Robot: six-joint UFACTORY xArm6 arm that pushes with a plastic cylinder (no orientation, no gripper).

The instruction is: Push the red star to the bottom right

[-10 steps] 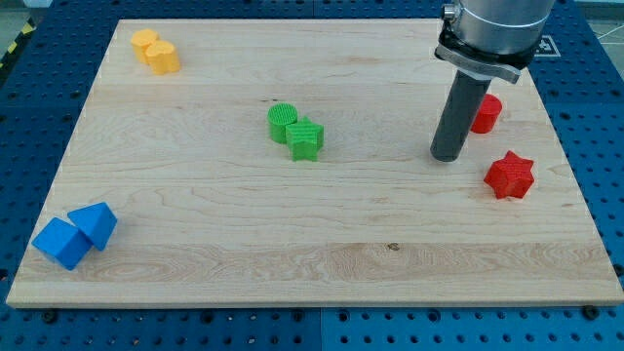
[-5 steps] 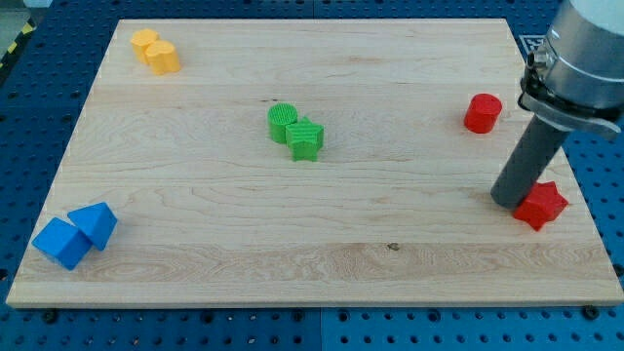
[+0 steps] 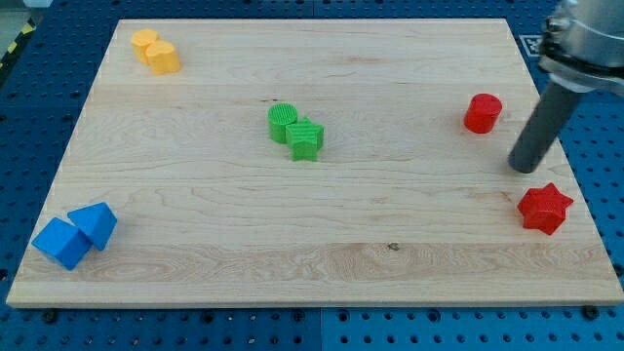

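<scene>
Near the view's bottom right, the red star [image 3: 544, 208] sits on the pale wooden desk [image 3: 312, 263], close to its right edge. My tip [image 3: 525, 168] is just above it, apart. No hand here, only a dark rod, cut off at the top. Red cylinder [image 3: 482, 113] is further up. Blue perforated surface [image 3: 597, 146] surrounds everything.

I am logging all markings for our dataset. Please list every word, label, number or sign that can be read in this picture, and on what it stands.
No readable text anywhere.
Wooden board: bare wood grain only.
Red star block, red cylinder block: plain, no markings.
Black-and-white patch past the board's top right corner: partly hidden and blurred, cannot be read.
</scene>
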